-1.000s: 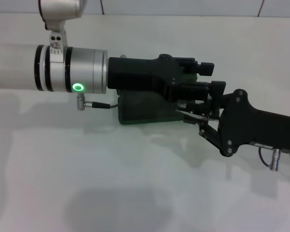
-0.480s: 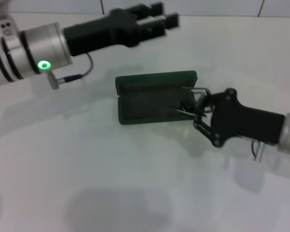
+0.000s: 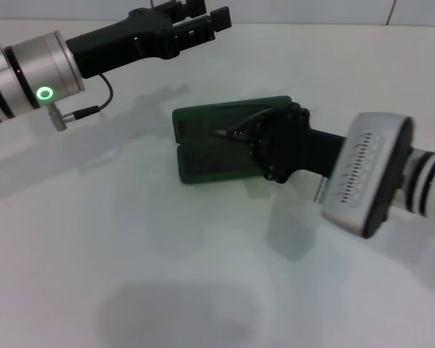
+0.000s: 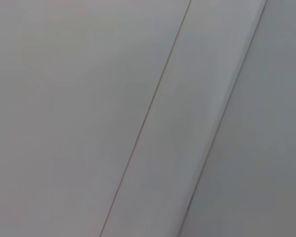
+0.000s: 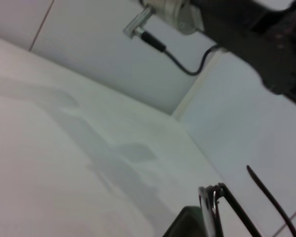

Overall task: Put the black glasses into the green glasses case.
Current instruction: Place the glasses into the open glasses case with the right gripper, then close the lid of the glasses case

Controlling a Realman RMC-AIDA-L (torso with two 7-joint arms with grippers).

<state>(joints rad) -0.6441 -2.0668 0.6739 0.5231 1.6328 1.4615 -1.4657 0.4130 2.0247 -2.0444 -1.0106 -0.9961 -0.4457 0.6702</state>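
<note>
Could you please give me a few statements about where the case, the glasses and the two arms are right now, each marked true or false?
1. The green glasses case lies open on the table. True.
2. The left gripper is pressing the case lid down. False: it is raised, off to the far left of the case.
3. The right gripper is over the open case. True.
4. The black glasses lie on the table, away from the case. False: they are at the right gripper, by the case.
</note>
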